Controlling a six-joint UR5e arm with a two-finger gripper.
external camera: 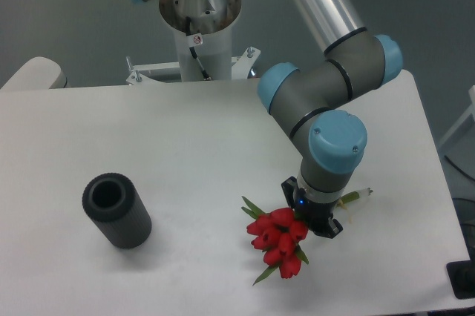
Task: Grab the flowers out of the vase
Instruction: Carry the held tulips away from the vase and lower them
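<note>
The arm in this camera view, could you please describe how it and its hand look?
The arm has grey cylindrical joint housings with light blue round caps and a shiny silver tube link. Its hand is small and black, with a little blue light lit on the side facing the camera. The fingers are mostly hidden.
</note>
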